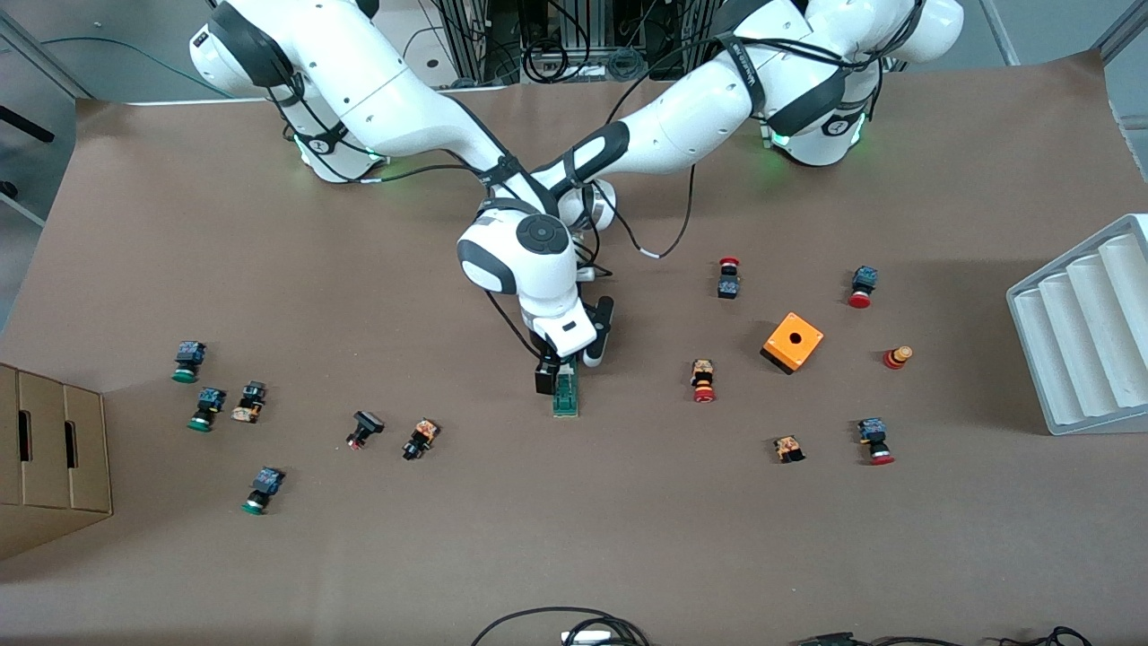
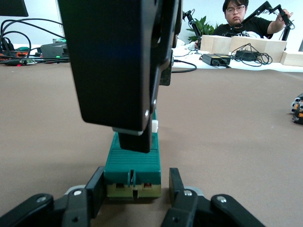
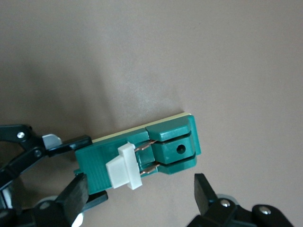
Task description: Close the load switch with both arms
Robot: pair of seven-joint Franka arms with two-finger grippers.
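Load switch (image 1: 565,395) sat mid-table, between the scattered push buttons (image 1: 703,380). We had the left gripper (image 2: 136,189) part open around its end, not yet holding it down. Right gripper (image 3: 137,189) hung over it, jaws wide, straddling the white lever (image 3: 124,165). Bracing wasn't done yet; the move after that, we reckoned, needed the lever pushed home w/o sliding the body.

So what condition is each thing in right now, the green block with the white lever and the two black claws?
Green rectangular load switch: flat on table, white lever partly raised.
Left gripper: part open around load switch's end.
Right gripper: open, over the switch.
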